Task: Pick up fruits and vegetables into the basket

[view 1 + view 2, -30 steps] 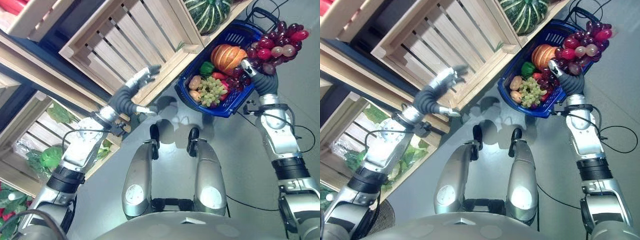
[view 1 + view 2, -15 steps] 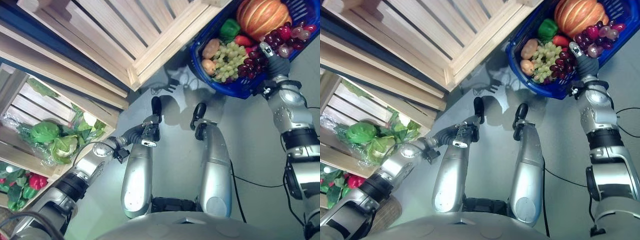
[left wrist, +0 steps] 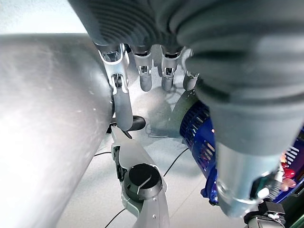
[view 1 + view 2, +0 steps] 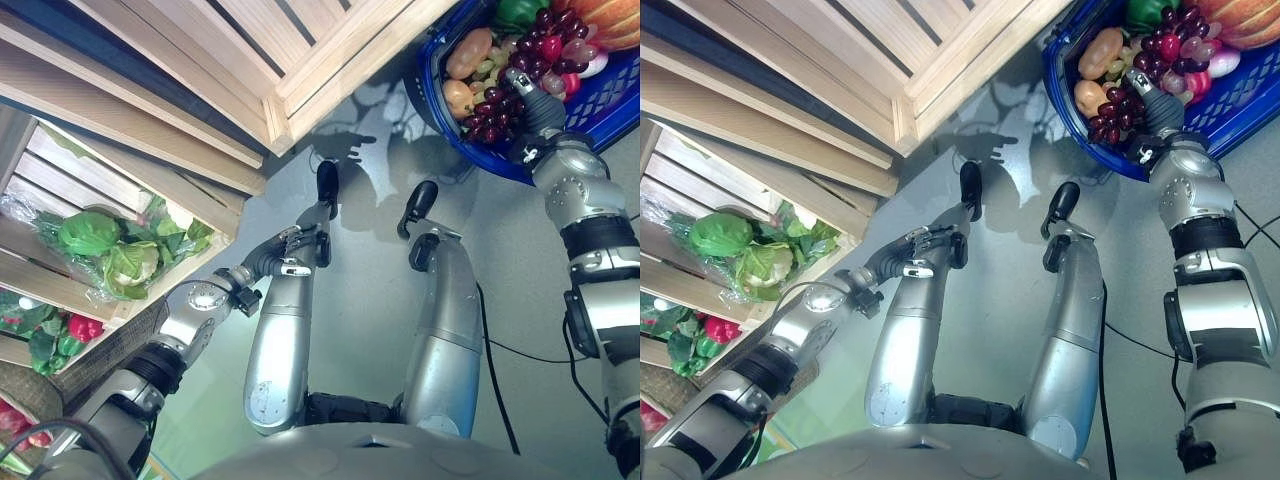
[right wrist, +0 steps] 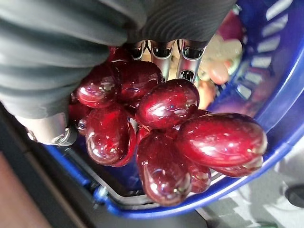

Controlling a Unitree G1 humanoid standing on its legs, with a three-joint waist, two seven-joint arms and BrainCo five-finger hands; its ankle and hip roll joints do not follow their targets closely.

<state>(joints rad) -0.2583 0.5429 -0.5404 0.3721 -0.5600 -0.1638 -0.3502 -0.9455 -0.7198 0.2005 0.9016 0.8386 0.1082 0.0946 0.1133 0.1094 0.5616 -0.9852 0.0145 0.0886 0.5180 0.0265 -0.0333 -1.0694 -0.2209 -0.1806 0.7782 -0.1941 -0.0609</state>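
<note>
Step in hand: delivery of a bunch of red grapes [image 5: 166, 133] into the blue basket [image 4: 500, 160], which sits on the floor at the far right of the scene, just beside the lower edge of a pale wooden crate [image 4: 300, 60].

Right hand [image 4: 527, 95]: positioned over the near rim of the basket, fingers curled round the grape bunch. The right wrist view confirms this, with the glossy red grapes pressed against the palm and hanging partly over the basket's blue wall. The bunch is inside the basket's outline but not yet set down, by my judgement.

Basket contents (as far as can be made out): a cluster of green grapes [image 4: 1128, 60], 2 small tan fruits [image 4: 1102, 50], a green pepper [image 4: 1150, 12] and a large orange gourd [image 4: 1245, 20] at the far side.

Left hand [image 4: 920, 250]: low and idle at the robot's left side, well apart from the basket. The left wrist view shows its fingers [image 3: 145, 78] hanging straight and relaxed, holding nothing.

Other stock: leafy green cabbages [image 4: 95, 240] in a lower crate at the far left, with red and green produce [image 4: 80, 328] in the crate nearer still.

Next move, in my assessment: the right hand needs to lower slightly toward the middle of the basket and uncurl its fingers so the bunch settles on the pile rather than draping over the rim, where it could slide out
</note>
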